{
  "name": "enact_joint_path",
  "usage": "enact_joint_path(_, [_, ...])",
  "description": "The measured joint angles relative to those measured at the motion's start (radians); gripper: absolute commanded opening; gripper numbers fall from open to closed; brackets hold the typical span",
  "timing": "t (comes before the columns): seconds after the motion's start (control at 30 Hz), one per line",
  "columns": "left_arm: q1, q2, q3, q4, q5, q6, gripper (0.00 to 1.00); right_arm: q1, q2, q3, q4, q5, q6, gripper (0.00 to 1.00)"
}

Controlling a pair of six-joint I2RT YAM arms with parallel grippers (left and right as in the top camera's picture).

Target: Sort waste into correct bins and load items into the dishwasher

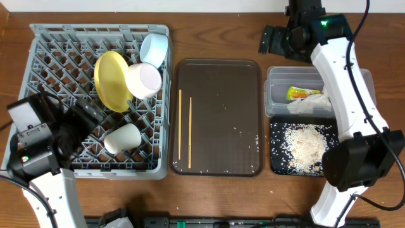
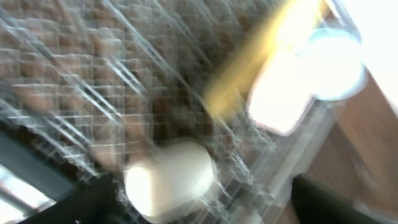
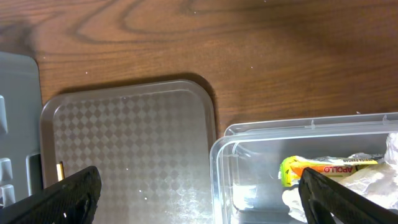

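Observation:
The grey dish rack (image 1: 38,38) holds a yellow plate (image 1: 111,79), a white bowl (image 1: 144,79), a light-blue cup (image 1: 154,47) and a white cup (image 1: 122,138). Two chopsticks (image 1: 180,130) lie on the brown tray (image 1: 218,82). My left gripper (image 1: 88,114) hovers over the rack beside the white cup; its blurred wrist view shows the cup (image 2: 171,177) between wide-apart fingers (image 2: 205,211). My right gripper (image 1: 273,40) is open and empty (image 3: 205,205) above the table behind the clear tub (image 1: 278,92), which holds the wrapper (image 3: 323,169) and tissue (image 1: 310,104).
The flat black tray (image 1: 278,161) in front of the tub carries a heap of rice crumbs (image 1: 304,145). A few crumbs are scattered on the brown tray's right side (image 1: 253,139). The rack's corner (image 3: 18,124) shows at the left of the right wrist view.

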Motion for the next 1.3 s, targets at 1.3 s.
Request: enact_joint_path(1.3, [-0.99,0.512,-0.006,0.168,-0.27,-0.104,0.36,0.016,0.0,0.0,0.0,0.0,0.0,0.99])
